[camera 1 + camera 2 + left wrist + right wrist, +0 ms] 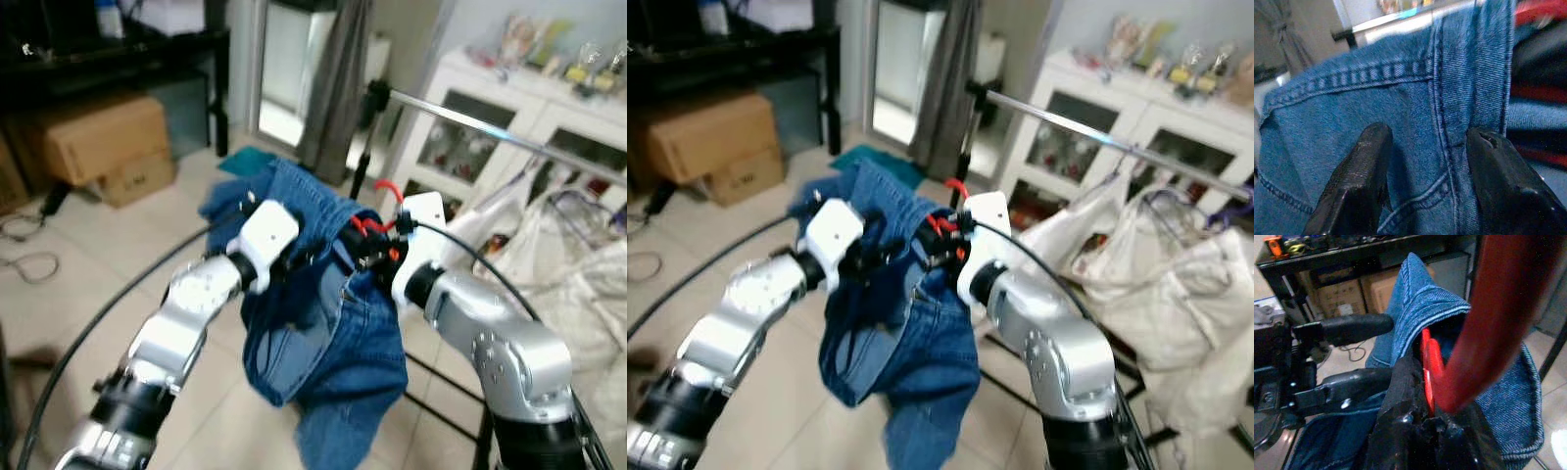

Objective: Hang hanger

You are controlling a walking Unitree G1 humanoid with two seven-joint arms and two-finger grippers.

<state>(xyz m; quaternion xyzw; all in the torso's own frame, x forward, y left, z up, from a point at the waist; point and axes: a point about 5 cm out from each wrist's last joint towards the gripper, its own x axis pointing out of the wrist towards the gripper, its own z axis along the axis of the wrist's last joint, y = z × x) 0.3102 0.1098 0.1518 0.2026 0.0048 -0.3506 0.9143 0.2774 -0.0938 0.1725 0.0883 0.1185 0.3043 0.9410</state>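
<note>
Blue jeans (921, 352) between both pincers
</note>
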